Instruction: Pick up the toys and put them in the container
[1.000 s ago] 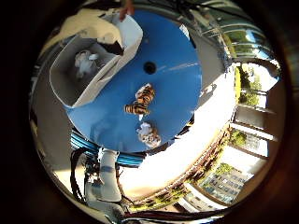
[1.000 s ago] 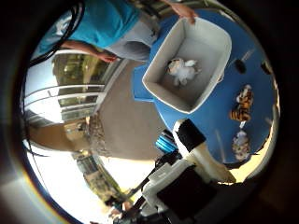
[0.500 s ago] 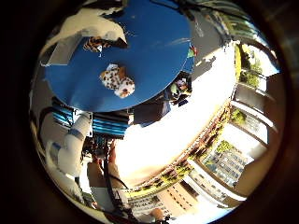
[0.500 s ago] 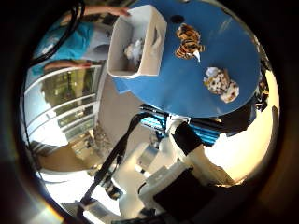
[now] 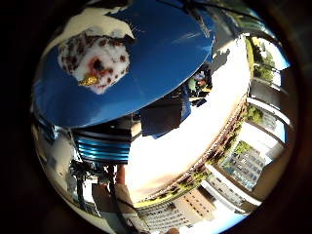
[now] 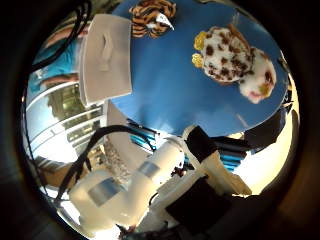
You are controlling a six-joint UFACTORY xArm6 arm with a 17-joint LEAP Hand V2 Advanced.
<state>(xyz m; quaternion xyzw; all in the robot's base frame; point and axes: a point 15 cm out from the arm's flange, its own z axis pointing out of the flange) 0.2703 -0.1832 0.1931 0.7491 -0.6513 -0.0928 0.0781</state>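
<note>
A spotted white-and-brown plush toy (image 6: 232, 60) lies on the round blue table (image 6: 170, 90) and is close to the palm. It also fills a good part of the little finger side view (image 5: 95, 60). A striped tiger plush toy (image 6: 150, 15) lies farther along the table, beside the white container (image 6: 105, 55). The container's inside hardly shows. My hand (image 6: 218, 165) is above the table edge near the spotted toy, with one straight white-and-black finger showing.
The white robot arm (image 6: 150, 185) reaches in below the table edge. A person in a teal shirt (image 6: 58, 55) stands behind the container. Blue crates (image 5: 102, 146) sit under the table. Beyond it are a pale floor (image 5: 195, 127) and railings.
The camera has moved down and closer to the table. The spotted toy now looks much larger. The container and the tiger toy have slid towards the view's edge. The toys themselves have not moved.
</note>
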